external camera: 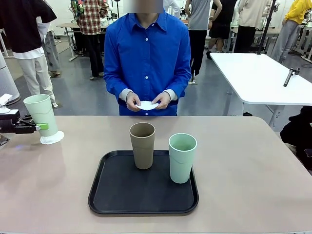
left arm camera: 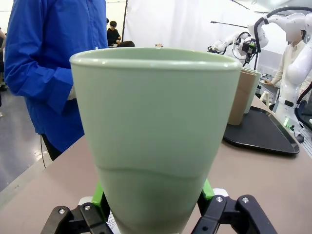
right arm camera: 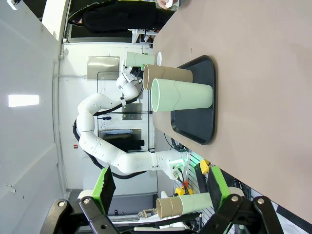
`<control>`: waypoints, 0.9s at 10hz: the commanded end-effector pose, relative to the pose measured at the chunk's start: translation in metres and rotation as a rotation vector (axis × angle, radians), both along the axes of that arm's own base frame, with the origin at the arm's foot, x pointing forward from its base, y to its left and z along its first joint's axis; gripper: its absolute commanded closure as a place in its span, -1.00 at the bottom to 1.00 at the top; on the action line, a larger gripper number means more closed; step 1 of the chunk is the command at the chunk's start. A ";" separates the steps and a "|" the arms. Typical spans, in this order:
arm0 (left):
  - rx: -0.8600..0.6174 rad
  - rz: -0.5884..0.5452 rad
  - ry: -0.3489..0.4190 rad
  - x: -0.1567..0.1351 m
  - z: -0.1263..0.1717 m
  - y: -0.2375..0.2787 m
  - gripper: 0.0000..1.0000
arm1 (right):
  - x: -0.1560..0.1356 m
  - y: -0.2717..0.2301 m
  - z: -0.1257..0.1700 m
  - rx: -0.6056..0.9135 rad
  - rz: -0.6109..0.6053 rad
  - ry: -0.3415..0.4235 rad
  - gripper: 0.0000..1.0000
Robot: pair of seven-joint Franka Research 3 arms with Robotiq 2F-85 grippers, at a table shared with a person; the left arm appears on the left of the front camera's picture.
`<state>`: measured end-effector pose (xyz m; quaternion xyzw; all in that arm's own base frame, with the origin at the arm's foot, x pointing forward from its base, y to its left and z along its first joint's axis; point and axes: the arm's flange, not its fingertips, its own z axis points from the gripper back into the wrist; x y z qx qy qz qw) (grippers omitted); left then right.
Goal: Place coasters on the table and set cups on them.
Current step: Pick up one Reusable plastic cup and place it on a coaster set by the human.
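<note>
- Green pads of the left gripper (external camera: 42,126) press on either side of a mint cup (external camera: 41,113), low on its wall. The jaws are wide apart and clamped on it, at the far left of the table (external camera: 243,161)
- From the left wrist the grip is plain: the fingers (left arm camera: 99,194) hug the narrow lower part of the cup, and its wide rim fills the top of the view
- Under that cup's base lies a white coaster (external camera: 52,139), its scalloped edge poking out on the right; whether the base rests on it or hangs just clear, I cannot tell
- The right gripper (right arm camera: 161,187) has its jaws spread wide, with nothing between the pads, and its camera looks sideways along the tabletop
- A black tray (external camera: 122,192) sits mid-table, nearer the robot's side
- On the tray stand a tan cup (external camera: 142,145) and, just to its right, a second mint cup (external camera: 182,157) — both upright, close together but not touching
- Across the table a person in a blue shirt (external camera: 146,53) holds another coaster (external camera: 146,105) between both hands (external camera: 132,101), at waist height just beyond the far edge
- Behind, to the right, stands a white table (external camera: 258,78) with a small dark object lying on it
</note>
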<state>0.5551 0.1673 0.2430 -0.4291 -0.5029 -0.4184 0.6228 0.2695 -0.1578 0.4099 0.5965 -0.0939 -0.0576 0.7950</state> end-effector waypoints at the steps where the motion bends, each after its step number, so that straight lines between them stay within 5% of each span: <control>1: -0.002 0.000 0.002 0.000 -0.001 -0.001 -0.68 | -0.001 0.000 0.000 0.009 0.002 -0.017 -1.00; 9: -0.028 -0.027 -0.037 0.015 -0.017 0.009 -0.68 | -0.001 0.000 0.000 0.009 0.002 -0.017 -1.00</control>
